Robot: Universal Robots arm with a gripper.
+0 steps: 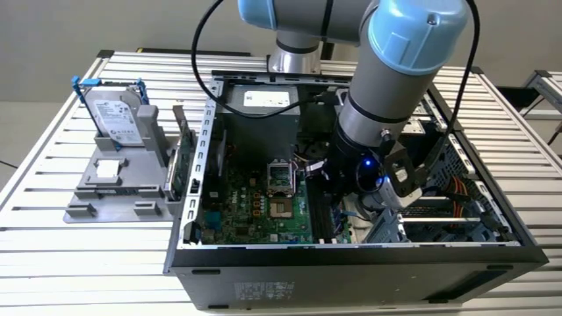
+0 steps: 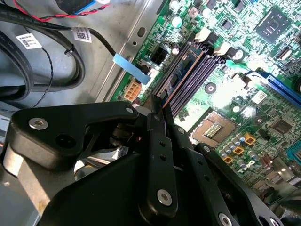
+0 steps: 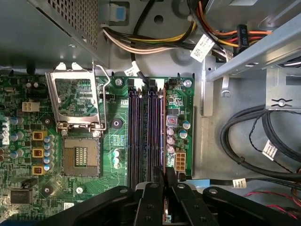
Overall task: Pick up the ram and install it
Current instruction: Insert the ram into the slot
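Black fingers (image 3: 151, 197) narrow, pinched on the thin bluish-green ram stick (image 2: 175, 84) w/ coppery edge, standing edge-down in the outermost dark memory slot (image 3: 162, 136) of the green motherboard (image 3: 89, 141). Gripper (image 3: 164, 181) sits low over the slots' middle. Room: bare parallel slots just beside the ram toward the silver CPU socket (image 3: 81, 157); small board parts, then grey case wall (image 3: 211, 141) near on the other side. In exterior view, arm reaches down into the open black PC case (image 1: 351, 260); silver hard drive (image 1: 114, 115) well apart, outside case.
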